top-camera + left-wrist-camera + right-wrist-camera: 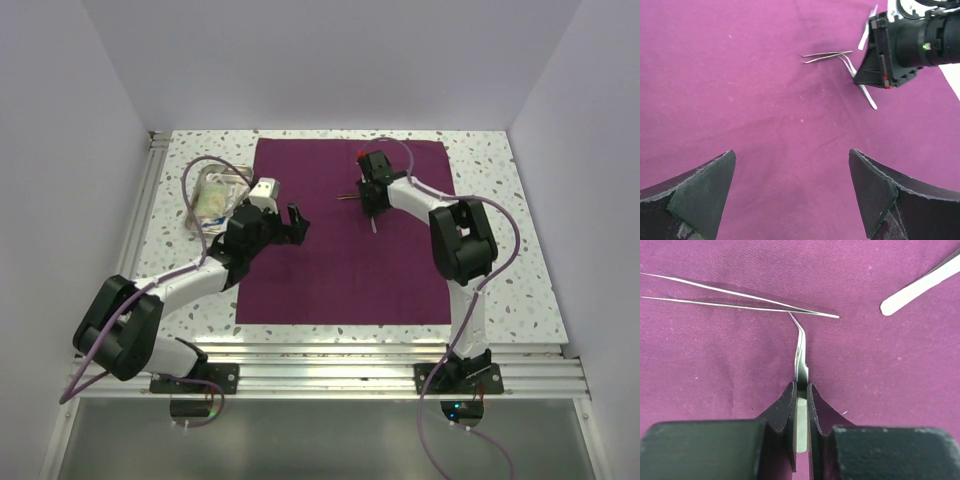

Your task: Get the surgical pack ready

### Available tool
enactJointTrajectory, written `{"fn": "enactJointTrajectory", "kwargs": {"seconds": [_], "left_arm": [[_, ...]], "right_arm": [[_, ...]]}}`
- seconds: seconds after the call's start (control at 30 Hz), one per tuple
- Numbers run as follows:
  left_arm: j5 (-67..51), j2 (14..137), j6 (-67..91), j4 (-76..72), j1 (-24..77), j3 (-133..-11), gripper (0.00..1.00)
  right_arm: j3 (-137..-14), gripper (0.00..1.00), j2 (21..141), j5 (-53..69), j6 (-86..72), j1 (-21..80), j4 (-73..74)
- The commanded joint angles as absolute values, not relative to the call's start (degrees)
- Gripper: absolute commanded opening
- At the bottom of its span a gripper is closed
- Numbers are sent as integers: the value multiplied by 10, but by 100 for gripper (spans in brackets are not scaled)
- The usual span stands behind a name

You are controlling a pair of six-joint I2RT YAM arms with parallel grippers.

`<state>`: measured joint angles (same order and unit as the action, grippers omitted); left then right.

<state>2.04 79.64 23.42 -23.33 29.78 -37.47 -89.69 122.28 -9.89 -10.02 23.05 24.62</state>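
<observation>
Maroon surgical pack cloth spread flat at table centre, with the left gripper over its 9 o'clock edge, jaws spread wide, and farther, toward 1 o'clock, the right gripper pinching angled forceps, whose tip meets straight tweezers lying at 11 o'clock.

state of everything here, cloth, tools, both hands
deep purple fabric cloth: spread flat, unfolded
left hand: open, empty, over the cloth
right hand: shut on bent-tip steel tweezers
bent-tip steel tweezers: gripped by right hand
thin straight steel tweezers: lying loose on cloth
flat steel instrument: lying loose on cloth
pale packets: on table left of cloth
</observation>
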Motion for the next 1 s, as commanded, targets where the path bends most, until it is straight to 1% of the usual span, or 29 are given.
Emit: {"fn": "enactJointTrajectory", "kwargs": {"seconds": [0.0, 0.1, 0.13, 0.17, 0.27, 0.33, 0.4, 0.47, 0.6, 0.7, 0.73, 0.8, 0.83, 0.93, 0.97], "left_arm": [[4, 793, 229, -286, 306, -371, 98], [-32, 803, 227, -300, 313, -376, 99], [-51, 809, 228, -301, 317, -379, 99], [-61, 819, 230, -308, 320, -381, 99], [-88, 838, 233, -317, 333, -390, 97], [-97, 845, 232, -318, 344, -398, 95], [-104, 855, 232, -321, 352, -403, 93], [-108, 863, 231, -325, 356, -406, 91], [-133, 875, 234, -335, 362, -411, 88], [-148, 880, 236, -346, 366, -411, 82], [-150, 883, 236, -346, 368, -411, 78], [-152, 887, 237, -345, 370, -417, 74], [-150, 890, 236, -341, 371, -420, 70], [-136, 896, 238, -324, 372, -429, 65], [-133, 898, 238, -319, 372, -429, 65]], "right_arm": [[-886, 4, 1215, -72, -107, 226, 242], [-840, 3, 1164, -41, -126, 227, 203], [-808, 3, 1148, -8, -141, 228, 190], [-789, 3, 1112, 2, -151, 229, 173], [-712, 3, 1061, 54, -205, 236, 105], [-643, 2, 1008, 69, -260, 243, 28], [-600, 2, 967, 83, -321, 247, -51], [-543, 2, 946, 86, -358, 256, -127], [-481, 2, 916, 48, -426, 296, -205], [-441, 2, 904, 2, -454, 324, -270], [-433, 2, 897, 0, -460, 330, -287], [-421, 2, 892, -31, -472, 344, -314], [-418, 2, 892, -34, -475, 345, -322], [-413, 1, 889, -39, -485, 352, -346], [-414, 1, 889, -39, -489, 354, -347]]}}
